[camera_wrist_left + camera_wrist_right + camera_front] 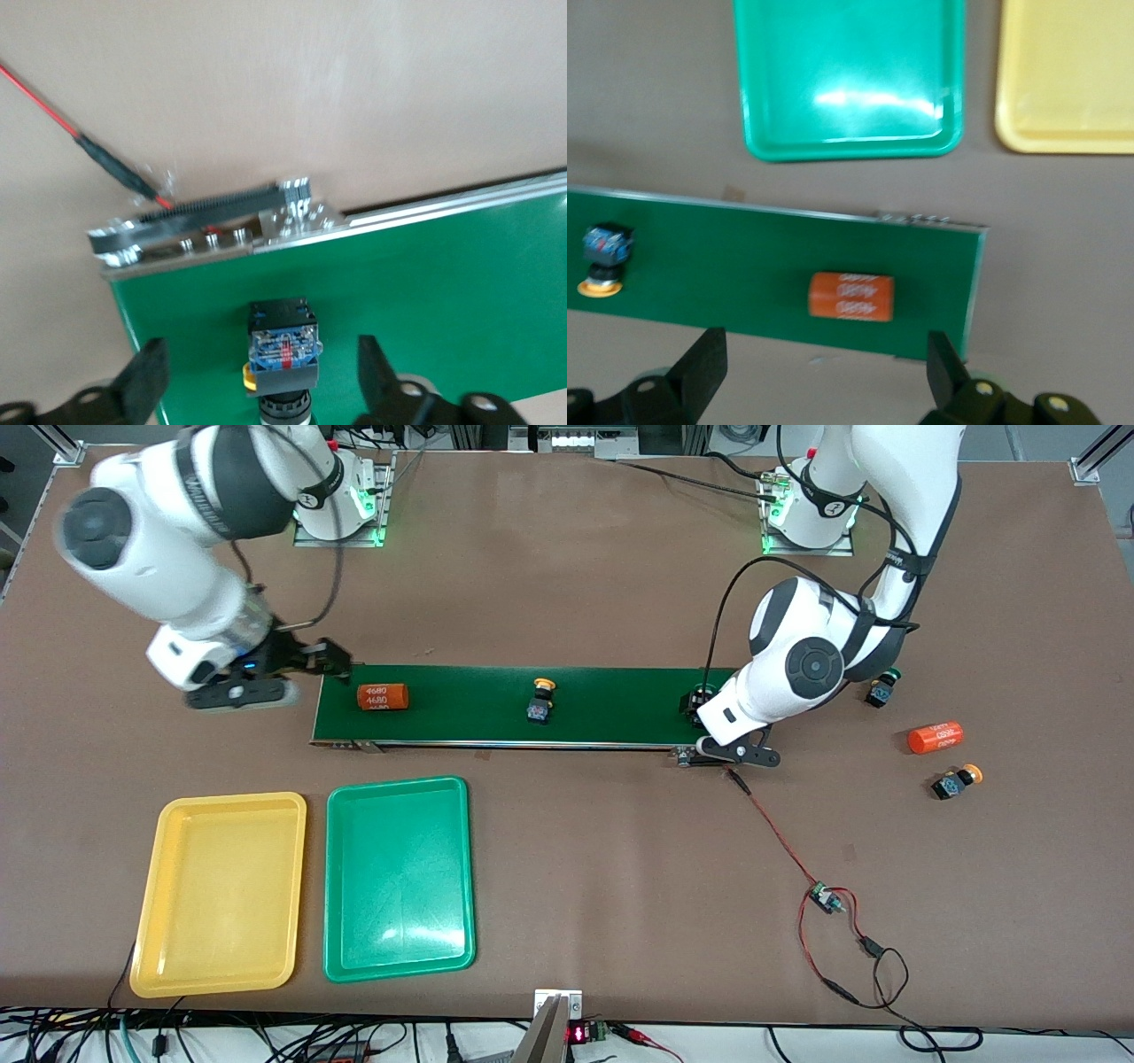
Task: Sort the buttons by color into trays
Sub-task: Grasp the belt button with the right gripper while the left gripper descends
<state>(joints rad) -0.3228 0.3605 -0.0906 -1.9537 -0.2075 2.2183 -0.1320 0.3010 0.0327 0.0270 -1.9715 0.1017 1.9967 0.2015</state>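
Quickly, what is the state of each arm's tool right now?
Left tool: open, holding nothing, over a button lying on the conveyor belt.
Right tool: open, empty, over the belt's end near an orange cylinder.

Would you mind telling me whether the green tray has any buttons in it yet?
Empty: the green tray shows only bare glossy floor in the front and right wrist views.
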